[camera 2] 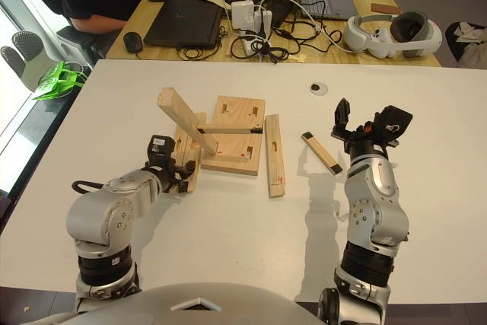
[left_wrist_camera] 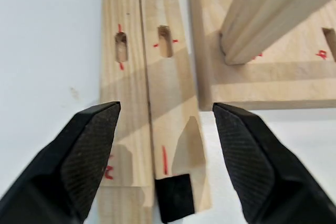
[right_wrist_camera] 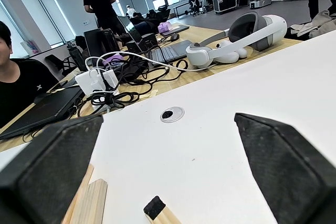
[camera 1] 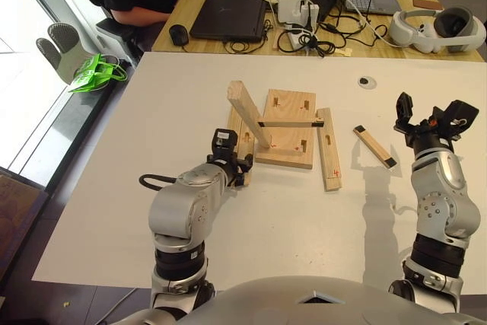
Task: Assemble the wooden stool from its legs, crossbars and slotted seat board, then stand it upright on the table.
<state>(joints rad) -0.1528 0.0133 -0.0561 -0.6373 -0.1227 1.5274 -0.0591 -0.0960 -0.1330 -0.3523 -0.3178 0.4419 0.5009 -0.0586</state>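
The white tabletop (camera 1: 190, 211) carries a pale square seat board (camera 1: 288, 148), lying flat mid-table with rectangular slots. One plank leg (camera 1: 248, 112) stands tilted in it. Over two flat legs (left_wrist_camera: 157, 77) hangs the left gripper (left_wrist_camera: 165, 114), released. A short black-tipped crossbar (camera 1: 374, 146) lies near the raised right gripper (camera 1: 431, 108), fingers spread.

From up top, my left jaws and wrist cover the near ends of the two flat legs (left_wrist_camera: 176, 77). In my left wrist view the tilted leg (left_wrist_camera: 273, 9) and seat board (left_wrist_camera: 273, 85) both run out of frame. In the right wrist view the short crossbar (right_wrist_camera: 160, 212) is cut off, with just its black tip showing. Red marks on the lone leg (camera 1: 329, 159) are too small to read.
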